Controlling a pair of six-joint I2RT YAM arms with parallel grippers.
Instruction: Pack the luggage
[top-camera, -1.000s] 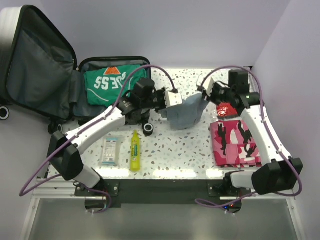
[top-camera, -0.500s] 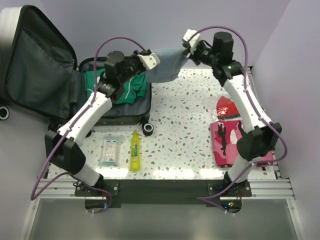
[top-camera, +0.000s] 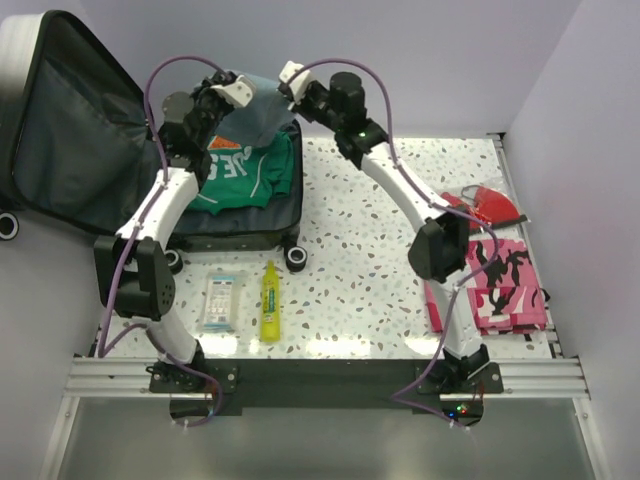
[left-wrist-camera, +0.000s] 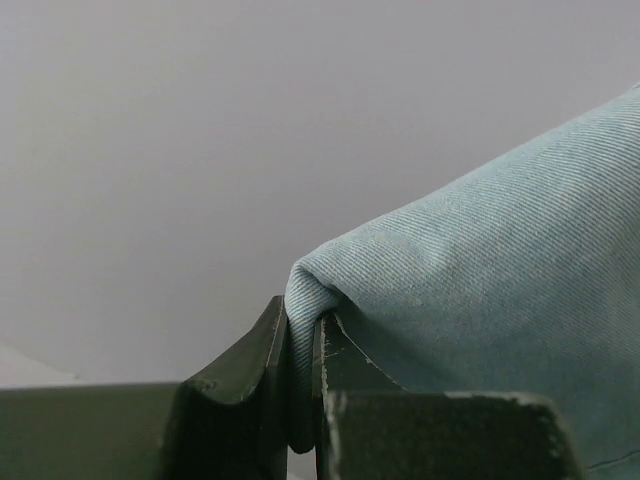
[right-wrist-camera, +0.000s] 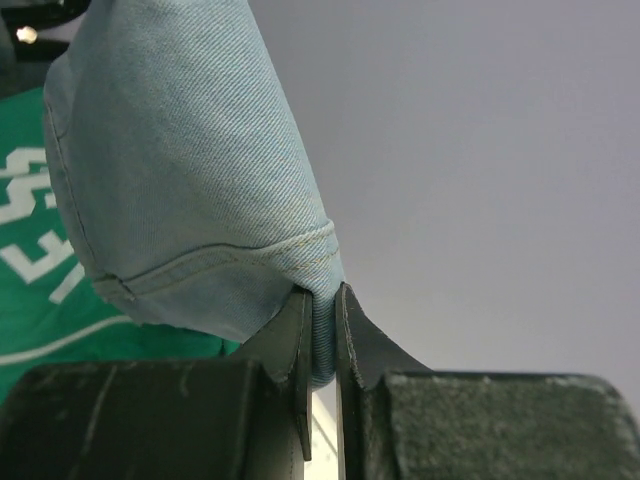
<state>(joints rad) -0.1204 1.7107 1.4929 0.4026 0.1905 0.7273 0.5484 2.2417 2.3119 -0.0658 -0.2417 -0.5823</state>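
Low in the top view, a flat clear packet (top-camera: 220, 303), a yellow-green squeeze bottle (top-camera: 270, 301) and a folded pink camouflage cloth (top-camera: 490, 285) are lying on the speckled table (top-camera: 370, 265), by my reading waiting to be packed. Further up, the small hard-shell suitcase (top-camera: 80, 140) is lying open at upper left, a green printed shirt (top-camera: 245, 178) sitting inside. You are reaching both arms high over it, the left gripper (left-wrist-camera: 302, 325) and right gripper (right-wrist-camera: 322, 300) each pinching an edge of a light blue denim garment (top-camera: 258, 112).
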